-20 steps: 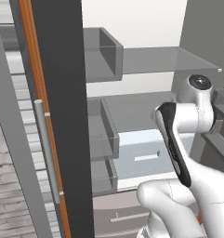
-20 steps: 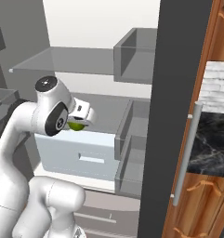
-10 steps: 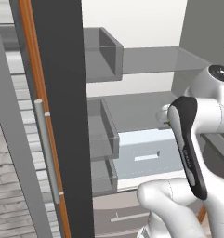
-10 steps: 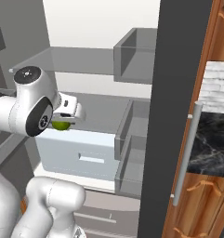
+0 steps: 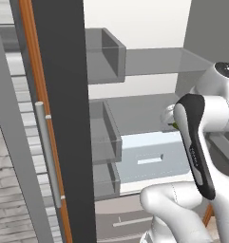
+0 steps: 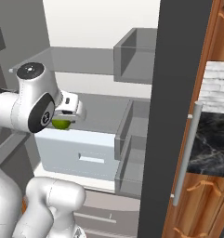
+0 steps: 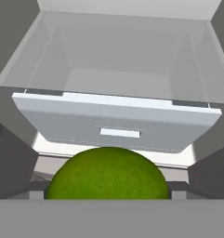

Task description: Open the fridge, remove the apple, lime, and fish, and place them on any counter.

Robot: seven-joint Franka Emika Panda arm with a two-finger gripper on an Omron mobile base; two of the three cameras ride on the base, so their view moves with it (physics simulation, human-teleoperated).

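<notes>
Before the open fridge [image 6: 132,60] — lime [image 7: 108,174] in front of its pale drawer [image 7: 118,125].

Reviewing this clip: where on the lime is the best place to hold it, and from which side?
Across its widest middle, fingers on opposite sides. The lime is round with no stem or handle, and the gripper has it that way now, from the open front of the fridge.

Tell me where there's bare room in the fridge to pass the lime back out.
The shelf behind the pincer is bare, and so is the glass shelf above it. The lime hangs in front of the pale drawer. It is tighter toward the door bins beside the dark door edge.
</notes>
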